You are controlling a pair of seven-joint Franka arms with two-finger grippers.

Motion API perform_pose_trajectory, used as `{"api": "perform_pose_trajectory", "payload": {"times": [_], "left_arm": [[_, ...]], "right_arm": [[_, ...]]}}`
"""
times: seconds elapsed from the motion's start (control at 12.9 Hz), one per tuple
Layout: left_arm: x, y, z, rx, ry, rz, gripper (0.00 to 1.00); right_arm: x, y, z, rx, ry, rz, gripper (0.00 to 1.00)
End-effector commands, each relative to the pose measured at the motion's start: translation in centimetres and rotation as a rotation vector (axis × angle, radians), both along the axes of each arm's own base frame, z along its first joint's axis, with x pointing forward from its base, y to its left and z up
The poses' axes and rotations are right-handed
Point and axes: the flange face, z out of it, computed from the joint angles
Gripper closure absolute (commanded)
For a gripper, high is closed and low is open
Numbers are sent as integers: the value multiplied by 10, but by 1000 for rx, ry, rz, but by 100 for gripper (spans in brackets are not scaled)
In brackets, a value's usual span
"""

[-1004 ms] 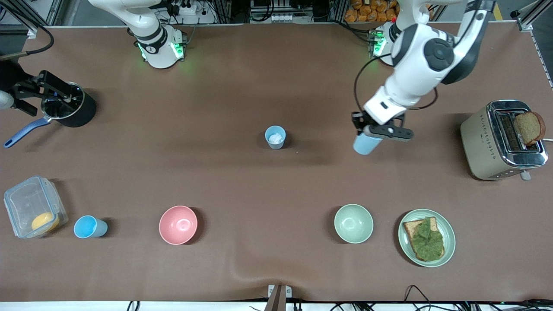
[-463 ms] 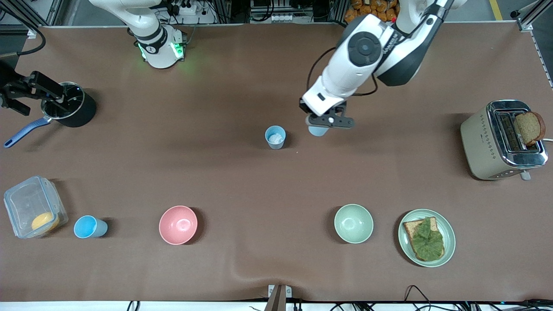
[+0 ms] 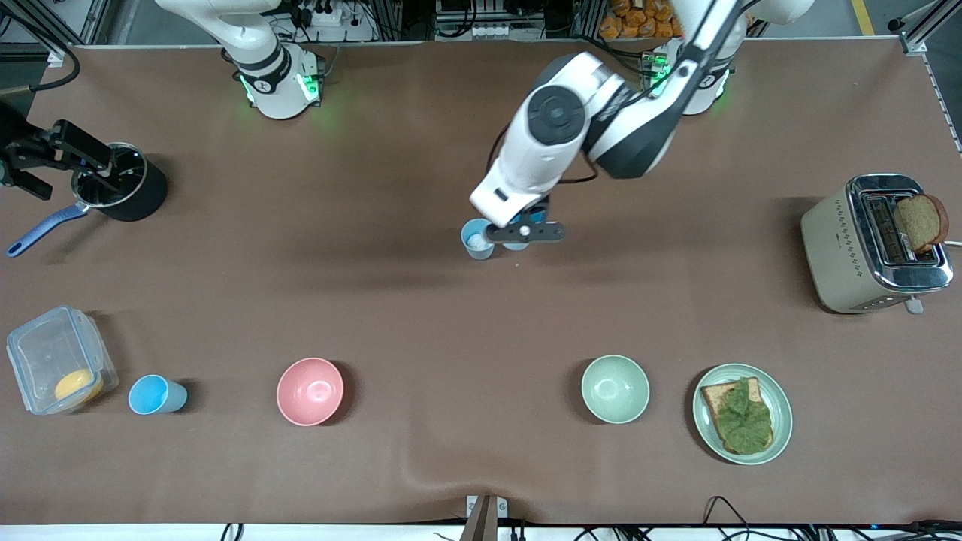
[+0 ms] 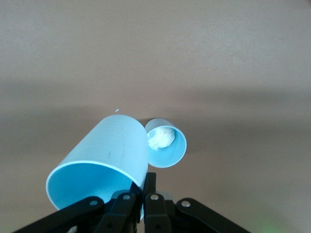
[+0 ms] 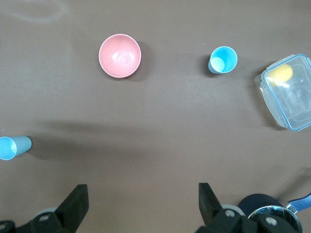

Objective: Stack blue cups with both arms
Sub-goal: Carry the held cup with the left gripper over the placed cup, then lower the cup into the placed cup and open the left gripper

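Observation:
My left gripper [image 3: 524,233] is shut on the rim of a sky-blue cup [image 4: 99,167] and holds it tilted in the air. It hangs right beside a paler blue cup [image 3: 478,239] that stands upright mid-table with a whitish lump inside, also seen in the left wrist view [image 4: 166,142]. Another sky-blue cup [image 3: 156,394] stands near the front camera at the right arm's end, also in the right wrist view [image 5: 223,59]. My right gripper [image 3: 60,169] is open and empty [image 5: 141,204], up over the black pot [image 3: 120,182].
A pink bowl [image 3: 310,391] and a pale green bowl [image 3: 615,388] stand nearer the front camera. A clear lidded box [image 3: 58,368] sits beside the sky-blue cup. A plate with toast [image 3: 742,413] and a toaster [image 3: 872,242] are at the left arm's end.
My left arm has carried its cup from near the toaster across to the paler cup in the middle. The right gripper has shifted only slightly over the pot.

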Motion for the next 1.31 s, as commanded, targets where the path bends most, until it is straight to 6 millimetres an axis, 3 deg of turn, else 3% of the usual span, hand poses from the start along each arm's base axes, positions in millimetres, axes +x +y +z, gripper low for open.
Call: {"api": "perform_pose_trajectory", "payload": {"times": [0.0, 0.23, 0.39, 1.24], "left_arm": [[2, -28, -8, 38, -9, 17, 100], [-21, -62, -37, 69, -2, 78, 100], [-28, -73, -48, 66, -8, 85, 100], [-43, -83, -68, 92, 12, 97, 100]], "right_arm": [[0, -6, 4, 14, 4, -12, 0], [0, -11, 1, 5, 12, -17, 0], [1, -11, 0, 5, 13, -20, 0], [2, -24, -3, 1, 26, -31, 0]]}}
